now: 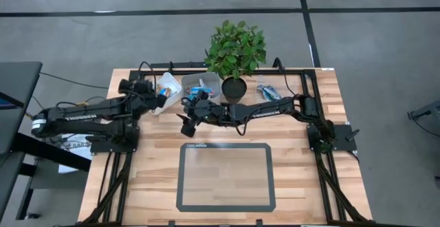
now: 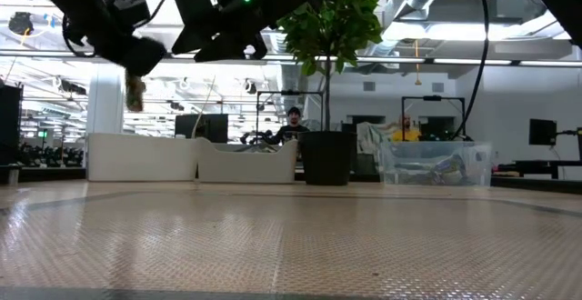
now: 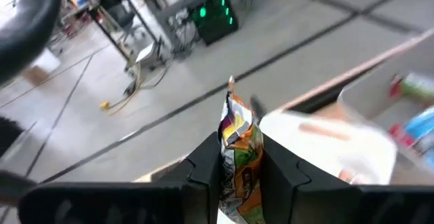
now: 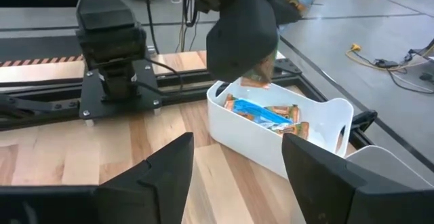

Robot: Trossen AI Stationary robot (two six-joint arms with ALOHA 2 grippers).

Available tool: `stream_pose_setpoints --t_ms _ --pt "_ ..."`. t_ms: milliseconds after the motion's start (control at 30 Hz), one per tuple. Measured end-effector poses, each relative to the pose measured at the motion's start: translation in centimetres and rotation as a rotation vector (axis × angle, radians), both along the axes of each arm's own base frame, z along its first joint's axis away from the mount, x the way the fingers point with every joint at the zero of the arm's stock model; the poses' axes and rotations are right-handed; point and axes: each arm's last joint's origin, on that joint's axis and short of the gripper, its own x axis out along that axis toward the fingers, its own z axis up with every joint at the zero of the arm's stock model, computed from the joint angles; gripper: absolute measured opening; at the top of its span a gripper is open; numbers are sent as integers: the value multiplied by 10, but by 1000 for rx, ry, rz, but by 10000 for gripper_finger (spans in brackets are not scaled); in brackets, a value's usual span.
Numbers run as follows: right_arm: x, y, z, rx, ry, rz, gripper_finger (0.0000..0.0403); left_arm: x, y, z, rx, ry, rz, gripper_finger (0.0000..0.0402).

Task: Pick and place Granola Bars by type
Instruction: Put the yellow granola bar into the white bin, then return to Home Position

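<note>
Even, bright overhead light; the worktop [image 1: 158, 179] shows only soft shadows. In the low view, ceiling lamps glare and the near surface blurs. The left wrist view is motion-smeared in places.

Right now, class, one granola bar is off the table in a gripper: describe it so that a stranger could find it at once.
Start at the potted plant at the table's far edge, then go left past two white tubs to the left gripper above the leftmost tub. The bar is shut upright between its fingers. Its orange-tan wrapper hangs in the air, while the others lie in tubs.
</note>
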Motion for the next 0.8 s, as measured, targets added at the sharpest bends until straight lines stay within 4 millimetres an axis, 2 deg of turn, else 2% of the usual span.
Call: stream_pose_setpoints --t_ms 233,467,567,800 --pt "-2 0 -4 -1 50 -1 219 -9 10 -9 -67 110 67 65" --pt "-5 1 -12 20 135 42 219 -3 18 -19 -147 174 69 72" --pt "-5 2 -12 37 138 79 219 1 21 -24 -188 207 48 93" --pt "-5 8 -13 50 144 126 219 5 22 -29 -213 235 37 175"
